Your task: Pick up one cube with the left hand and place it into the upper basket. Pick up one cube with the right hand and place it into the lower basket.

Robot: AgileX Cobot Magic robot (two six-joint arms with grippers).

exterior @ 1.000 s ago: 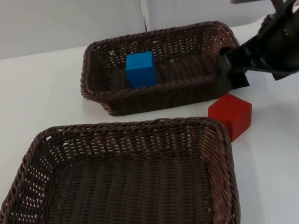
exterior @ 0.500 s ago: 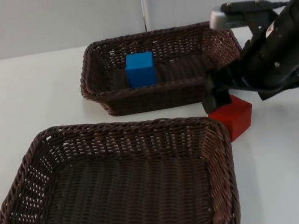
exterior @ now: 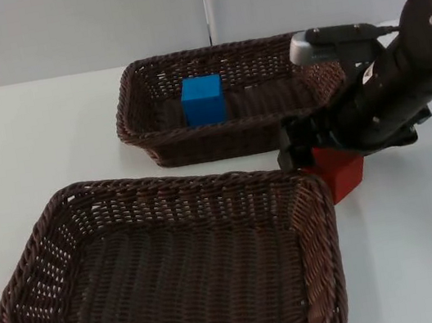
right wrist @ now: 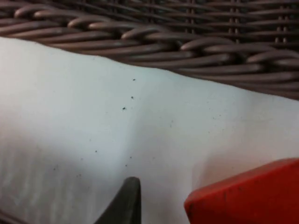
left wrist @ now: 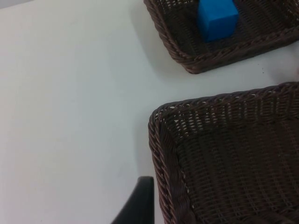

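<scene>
Moving down and leftward since the earlier frames, the right gripper [exterior: 302, 155] is now hanging low over the red cube [exterior: 339, 171], which is lying on the table [exterior: 45, 132] just beside the lower basket [exterior: 162, 189]. Whether its fingers are apart cannot be told. The blue cube [exterior: 203, 99] is sitting in the upper basket [exterior: 135, 75]. The left gripper [left wrist: 140, 205] is waiting beside the lower basket.

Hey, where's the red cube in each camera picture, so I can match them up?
Top view: the red cube sits on the table right of the lower basket, partly under the right gripper.
Left wrist view: not in it.
Right wrist view: the red cube lies beside a fingertip.
Shared landmark: the upper basket, its wicker wall.
</scene>
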